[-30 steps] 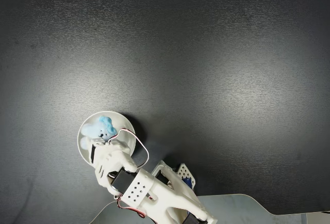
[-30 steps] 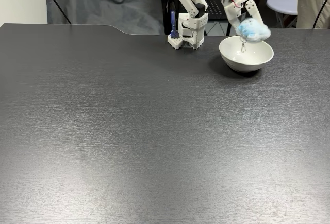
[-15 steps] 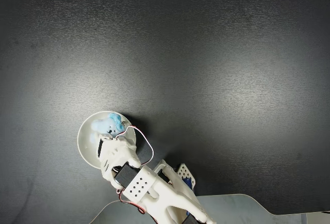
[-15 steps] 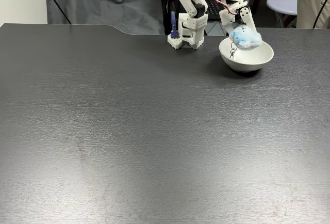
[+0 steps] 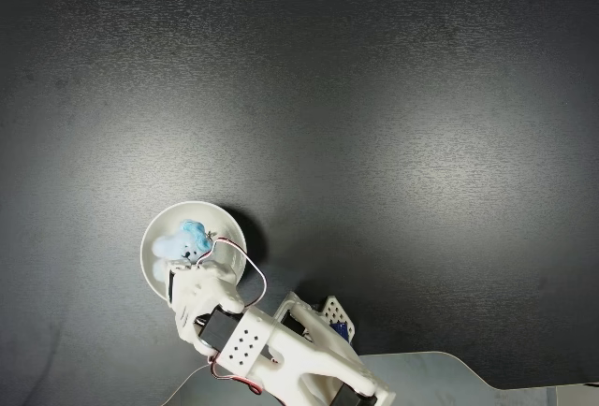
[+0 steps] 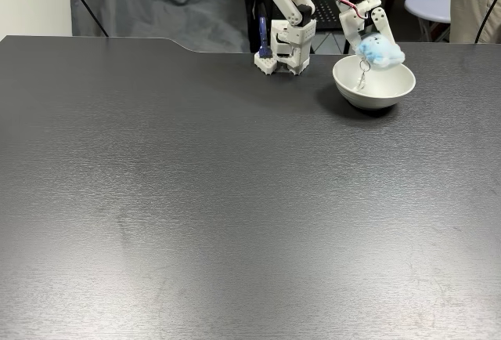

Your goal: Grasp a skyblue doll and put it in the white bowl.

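In the side fixed view, L to R: arm base [image 6: 283,42] sits at the table's [image 6: 196,199] far edge, then the bowl [image 6: 374,83] just beside it on the right. Gripper [image 6: 376,41] hangs over the bowl, fingers closed on the doll [image 6: 381,49]. Doll is held above the bowl interior, a small metal ring [image 6: 362,81] dangling below it into the bowl. The grip is probably kept on until the doll is centred over the opening, so it drops inside, not on the rim.

In the top-down fixed view, the doll [image 5: 185,241] lies within the bowl's [image 5: 154,238] outline, gripper [image 5: 192,256] next to it.

Materials: doll is soft pale-blue plush, lumpy; will compress under the fingers. Bowl is glossy white, round, smooth. Table is matte dark grey, fine-grained texture. Arm is white plastic w/ red wiring.
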Action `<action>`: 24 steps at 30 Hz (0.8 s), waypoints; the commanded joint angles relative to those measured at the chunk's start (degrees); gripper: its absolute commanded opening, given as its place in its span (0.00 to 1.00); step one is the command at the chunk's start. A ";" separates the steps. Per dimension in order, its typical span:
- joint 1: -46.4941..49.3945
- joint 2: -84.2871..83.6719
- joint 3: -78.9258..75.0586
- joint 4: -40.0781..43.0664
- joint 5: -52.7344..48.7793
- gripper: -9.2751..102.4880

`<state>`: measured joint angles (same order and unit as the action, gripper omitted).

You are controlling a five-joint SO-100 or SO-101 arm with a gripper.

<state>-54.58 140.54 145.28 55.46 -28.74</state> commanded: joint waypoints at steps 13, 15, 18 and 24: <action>-0.35 -6.24 -1.32 -0.18 -0.44 0.55; -0.35 -6.24 -1.76 -0.26 -0.44 0.55; -0.18 -6.06 -1.93 -0.97 -0.44 0.55; 17.49 -5.89 -5.19 -1.05 0.62 0.55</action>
<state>-49.22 133.77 145.20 55.46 -28.83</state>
